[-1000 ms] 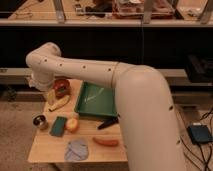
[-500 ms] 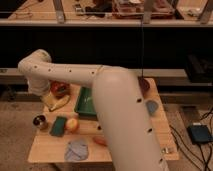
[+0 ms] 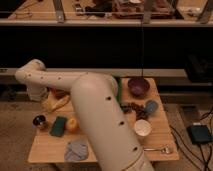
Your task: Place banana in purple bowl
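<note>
The banana (image 3: 55, 103), yellow and curved, lies at the table's left end. The purple bowl (image 3: 138, 86) stands at the far right of the table, empty as far as I can see. My gripper (image 3: 37, 93) hangs at the end of the white arm over the table's left edge. It is just left of the banana and close above it. The thick arm (image 3: 100, 115) crosses the middle of the view and hides the table's centre.
A green sponge (image 3: 58, 126), a round yellow-orange fruit (image 3: 73, 125) and a small dark object (image 3: 39, 121) lie front left. A grey cloth (image 3: 76, 150) lies at the front edge. A white cup (image 3: 142, 128), a fork (image 3: 160, 149) and a blue-grey item (image 3: 151, 106) sit right.
The arm has swung further left and now fills the middle of the view, hiding the green tray. The right end of the table, with the purple bowl, now shows.
</note>
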Controlling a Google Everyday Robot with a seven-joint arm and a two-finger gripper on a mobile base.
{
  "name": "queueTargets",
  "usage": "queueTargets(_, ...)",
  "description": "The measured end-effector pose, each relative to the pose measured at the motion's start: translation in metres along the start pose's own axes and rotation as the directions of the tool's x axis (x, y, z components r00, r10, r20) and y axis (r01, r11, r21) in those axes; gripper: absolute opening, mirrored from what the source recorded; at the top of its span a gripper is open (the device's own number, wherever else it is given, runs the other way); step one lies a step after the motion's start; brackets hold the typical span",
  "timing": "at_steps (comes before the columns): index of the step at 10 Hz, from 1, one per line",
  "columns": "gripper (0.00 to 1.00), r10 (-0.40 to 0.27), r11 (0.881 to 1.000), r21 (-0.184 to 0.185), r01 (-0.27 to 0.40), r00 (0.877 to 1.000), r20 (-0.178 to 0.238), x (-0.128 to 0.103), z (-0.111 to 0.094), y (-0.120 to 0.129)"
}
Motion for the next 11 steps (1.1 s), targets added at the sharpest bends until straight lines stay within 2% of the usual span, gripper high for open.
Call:
queueTargets(1, 0.8, 0.024, 1.0, -0.021, -0.023, 1.0, 0.006, 0.004, 0.013, 0.001)
queueTargets(4, 0.8, 0.091, 0.994, -0.057, -0.09, 0.996, 0.011, 0.022, 0.037, 0.011)
queueTargets(7, 0.8, 0.126, 0.988, -0.086, -0.125, 0.992, 0.006, 0.038, 0.056, 0.023)
queueTargets(10, 0.79, 0.162, 0.982, -0.098, -0.161, 0.987, 0.005, 0.052, 0.067, 0.031)
queueTargets(11, 0.73, 0.19, 0.978, -0.092, -0.189, 0.982, 0.0, 0.058, 0.067, 0.033)
